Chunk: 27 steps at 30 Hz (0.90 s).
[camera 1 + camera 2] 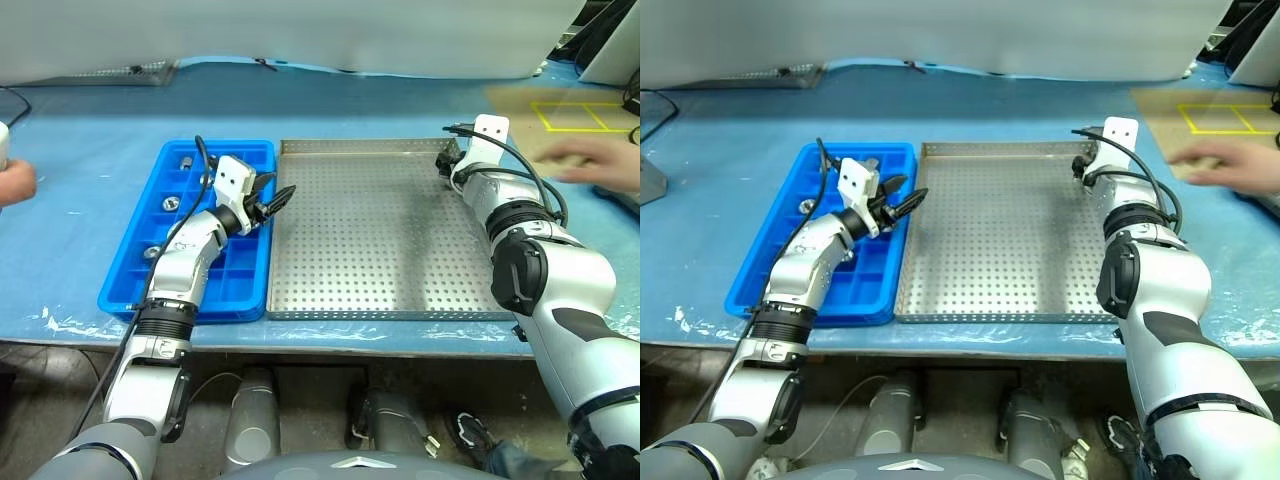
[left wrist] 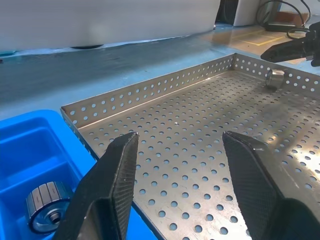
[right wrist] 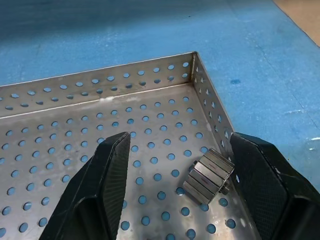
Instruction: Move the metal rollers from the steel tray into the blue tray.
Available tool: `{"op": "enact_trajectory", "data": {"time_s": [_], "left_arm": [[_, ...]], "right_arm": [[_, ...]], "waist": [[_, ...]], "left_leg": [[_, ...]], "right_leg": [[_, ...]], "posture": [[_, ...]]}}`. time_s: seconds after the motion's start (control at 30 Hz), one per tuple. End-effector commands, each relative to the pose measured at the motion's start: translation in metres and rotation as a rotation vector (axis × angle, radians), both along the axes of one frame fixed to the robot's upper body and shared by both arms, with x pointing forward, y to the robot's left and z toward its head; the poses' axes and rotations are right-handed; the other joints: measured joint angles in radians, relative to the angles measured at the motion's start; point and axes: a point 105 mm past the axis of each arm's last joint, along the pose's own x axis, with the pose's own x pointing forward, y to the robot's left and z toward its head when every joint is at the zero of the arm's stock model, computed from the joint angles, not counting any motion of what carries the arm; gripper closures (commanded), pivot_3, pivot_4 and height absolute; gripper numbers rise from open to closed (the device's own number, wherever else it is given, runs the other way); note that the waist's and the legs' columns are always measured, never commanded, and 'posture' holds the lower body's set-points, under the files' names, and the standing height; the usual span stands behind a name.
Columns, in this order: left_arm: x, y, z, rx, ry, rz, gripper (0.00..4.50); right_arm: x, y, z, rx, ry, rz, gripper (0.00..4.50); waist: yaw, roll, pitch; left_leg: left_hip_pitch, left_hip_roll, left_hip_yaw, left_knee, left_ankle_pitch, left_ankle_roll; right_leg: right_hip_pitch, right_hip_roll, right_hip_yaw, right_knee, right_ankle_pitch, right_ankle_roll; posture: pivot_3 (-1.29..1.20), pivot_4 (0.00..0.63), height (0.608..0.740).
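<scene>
two trays side by side on blue table cover [image 1: 90, 240]; yellow table marking [image 1: 585, 115] beyond; both grippers apart, empty.

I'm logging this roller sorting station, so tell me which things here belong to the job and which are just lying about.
Part of the job:
- steel tray
- blue tray
- metal rollers: one in the steel tray's corner, others in blue tray compartments
- left tool, open
- right tool, open

Just about:
- a person's hand
- yellow table marking
</scene>
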Motion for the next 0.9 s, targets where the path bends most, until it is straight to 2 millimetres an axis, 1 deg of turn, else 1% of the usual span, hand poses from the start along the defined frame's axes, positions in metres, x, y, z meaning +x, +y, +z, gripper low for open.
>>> {"op": "enact_trajectory", "data": {"time_s": [0.03, 0.17, 0.4, 0.6, 0.67, 0.8, 0.9], "left_arm": [[-0.004, 0.000, 0.016, -0.019, -0.054, -0.005, 1.69], [-0.004, 0.002, 0.016, -0.024, -0.053, 0.002, 1.69], [-0.007, 0.006, 0.016, -0.029, -0.048, 0.012, 1.69], [-0.009, 0.009, 0.015, -0.029, -0.043, 0.022, 1.69], [-0.009, 0.010, 0.015, -0.028, -0.043, 0.023, 1.69], [-0.009, 0.013, 0.016, -0.027, -0.042, 0.032, 1.69], [-0.008, 0.015, 0.017, -0.035, -0.040, 0.036, 1.69]], "right_arm": [[0.000, 0.000, 0.002, 0.041, -0.018, -0.012, 1.18], [-0.001, 0.001, -0.005, 0.063, -0.004, -0.025, 1.18], [-0.006, -0.011, -0.016, -0.009, 0.036, -0.085, 1.18], [-0.009, -0.012, -0.026, -0.021, 0.061, -0.091, 1.18], [-0.007, -0.008, -0.024, -0.010, 0.050, -0.067, 1.18], [0.000, 0.007, -0.011, 0.000, 0.003, 0.013, 1.18], [0.005, 0.032, -0.003, 0.043, -0.038, 0.150, 1.18]], "waist": [[0.000, 0.000, 0.000], [0.001, 0.000, 0.000], [0.005, 0.001, 0.000], [0.013, 0.001, 0.000], [0.011, 0.001, 0.000], [0.003, 0.001, 0.000], [-0.002, 0.002, 0.000]], "left_leg": [[0.000, 0.000, 0.000, 0.000, 0.000, 0.000], [0.000, 0.000, 0.000, 0.000, 0.000, 0.000], [-0.001, 0.000, 0.000, 0.000, 0.000, 0.000], [-0.001, 0.000, 0.000, 0.000, 0.000, 0.000], [-0.002, 0.000, 0.000, 0.001, 0.000, 0.000], [-0.001, 0.000, 0.000, 0.000, 0.000, 0.000], [-0.001, 0.000, 0.000, 0.000, 0.000, 0.000]], "right_leg": [[0.000, 0.000, 0.000, 0.000, 0.000, 0.000], [0.000, 0.000, 0.000, 0.000, 0.000, 0.000], [0.000, 0.000, 0.000, 0.000, 0.000, 0.000], [0.000, -0.001, 0.000, 0.000, 0.000, 0.000], [-0.001, 0.000, 0.000, 0.000, 0.000, 0.000], [-0.001, 0.000, 0.000, 0.000, 0.000, 0.000], [-0.001, 0.000, 0.000, 0.000, 0.000, 0.000]], "posture": [[0.22, 0.150, 0.740], [0.22, 0.150, 0.740], [0.23, 0.150, 0.740], [0.24, 0.150, 0.740], [0.24, 0.150, 0.740], [0.24, 0.150, 0.740], [0.22, 0.150, 0.740]]}}
